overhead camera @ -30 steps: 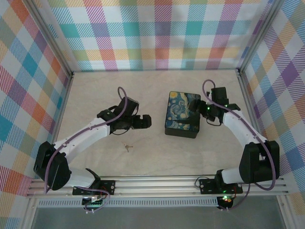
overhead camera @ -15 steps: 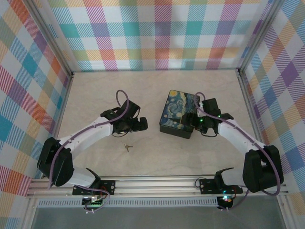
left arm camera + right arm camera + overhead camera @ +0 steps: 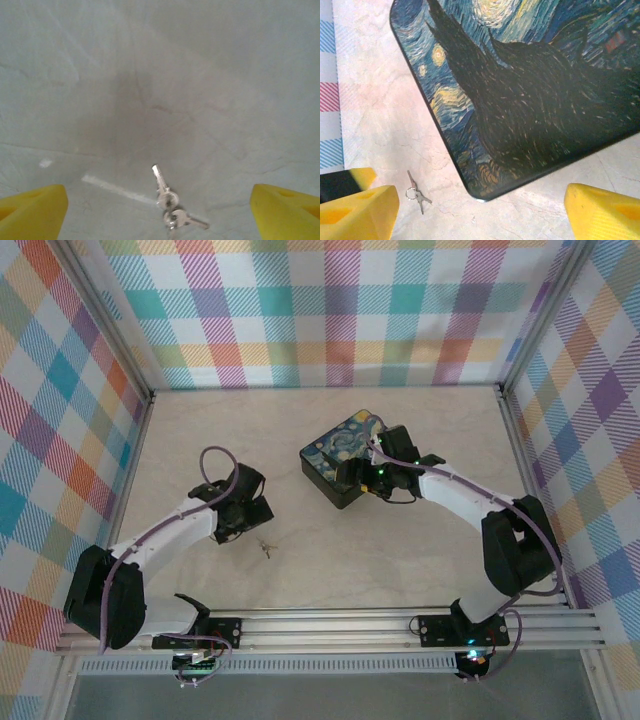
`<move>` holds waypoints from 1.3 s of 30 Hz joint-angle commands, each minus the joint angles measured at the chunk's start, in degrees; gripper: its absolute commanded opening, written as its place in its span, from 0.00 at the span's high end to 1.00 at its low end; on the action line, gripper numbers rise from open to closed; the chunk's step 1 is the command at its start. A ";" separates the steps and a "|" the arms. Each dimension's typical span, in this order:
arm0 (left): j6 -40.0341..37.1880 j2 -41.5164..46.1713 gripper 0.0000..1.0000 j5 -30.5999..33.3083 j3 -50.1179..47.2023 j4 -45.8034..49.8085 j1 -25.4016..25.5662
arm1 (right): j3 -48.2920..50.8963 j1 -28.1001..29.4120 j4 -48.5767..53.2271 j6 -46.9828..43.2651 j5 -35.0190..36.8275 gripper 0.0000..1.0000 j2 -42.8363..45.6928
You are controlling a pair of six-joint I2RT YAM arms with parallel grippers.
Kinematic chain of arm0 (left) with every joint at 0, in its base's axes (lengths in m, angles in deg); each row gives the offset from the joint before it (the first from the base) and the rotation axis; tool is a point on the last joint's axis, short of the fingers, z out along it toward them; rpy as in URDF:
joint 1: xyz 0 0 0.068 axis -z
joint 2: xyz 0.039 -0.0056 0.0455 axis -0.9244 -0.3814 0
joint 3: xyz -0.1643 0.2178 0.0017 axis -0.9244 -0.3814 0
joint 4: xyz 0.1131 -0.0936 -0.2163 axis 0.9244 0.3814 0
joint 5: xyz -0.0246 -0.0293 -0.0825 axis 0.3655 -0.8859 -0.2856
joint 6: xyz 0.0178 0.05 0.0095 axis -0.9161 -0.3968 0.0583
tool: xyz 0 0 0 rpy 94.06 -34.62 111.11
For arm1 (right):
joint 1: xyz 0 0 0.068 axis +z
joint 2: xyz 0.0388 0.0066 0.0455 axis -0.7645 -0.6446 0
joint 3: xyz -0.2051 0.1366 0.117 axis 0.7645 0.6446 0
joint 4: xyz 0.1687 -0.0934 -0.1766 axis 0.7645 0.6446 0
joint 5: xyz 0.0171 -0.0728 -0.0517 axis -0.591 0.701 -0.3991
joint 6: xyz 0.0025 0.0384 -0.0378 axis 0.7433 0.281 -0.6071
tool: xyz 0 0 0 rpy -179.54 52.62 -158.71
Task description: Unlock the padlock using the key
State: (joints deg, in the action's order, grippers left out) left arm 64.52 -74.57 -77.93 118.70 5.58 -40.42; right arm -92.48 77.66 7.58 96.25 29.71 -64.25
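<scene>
Two small silvery keys on one ring (image 3: 168,201) lie flat on the pale table; they are also the keys (image 3: 265,547) near the middle front and the keys (image 3: 415,192) at lower left. My left gripper (image 3: 250,524) hovers just above and left of them, open (image 3: 160,222), its yellow fingertips (image 3: 32,210) wide apart with the keys between them on the table below. My right gripper (image 3: 349,478) is open (image 3: 480,217) at the near corner of the black box with the blue-and-yellow painted lid (image 3: 335,447); that box corner (image 3: 480,190) lies between the fingers (image 3: 602,212).
Checked walls close in the table on three sides, with a metal frame rail (image 3: 330,625) along the front. Bare table (image 3: 330,560) stretches between the keys and the right arm. The box (image 3: 530,90) sits turned at an angle.
The box slid left and rotated with my right gripper following at its near side. My left gripper drew back down-left, ending over the keys.
</scene>
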 commanded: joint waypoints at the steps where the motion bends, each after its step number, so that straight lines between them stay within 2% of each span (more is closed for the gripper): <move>1: 1.82 -0.38 0.11 -3.76 -2.85 -3.87 -0.35 | 1.92 0.75 1.34 -3.86 -3.42 0.15 5.13; 7: 2.35 -4.57 0.25 -4.68 -3.49 -7.66 -0.35 | 8.37 0.78 2.60 -5.56 -2.93 0.20 12.40; 11: 2.68 -7.95 0.31 -6.19 -4.31 -10.99 -0.27 | 9.42 1.78 1.20 -4.66 -3.14 0.21 11.59; 19: 3.53 -12.61 0.46 -6.16 -4.47 -11.64 1.11 | 7.63 6.36 -0.21 -4.21 -1.31 0.23 7.42; 25: 5.26 -16.00 0.64 -7.27 -4.67 -13.18 2.34 | 6.72 7.22 -0.68 -4.32 -0.42 0.23 5.72; 39: 14.76 -19.20 0.68 -8.32 -2.61 -15.27 5.88 | 6.99 9.80 -1.86 -2.92 0.64 0.23 3.48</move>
State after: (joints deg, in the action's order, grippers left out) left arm 74.75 -89.11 -76.51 118.22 0.34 -36.42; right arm -84.50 86.66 7.10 92.75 30.08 -60.20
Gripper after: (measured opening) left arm 0.320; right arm 0.772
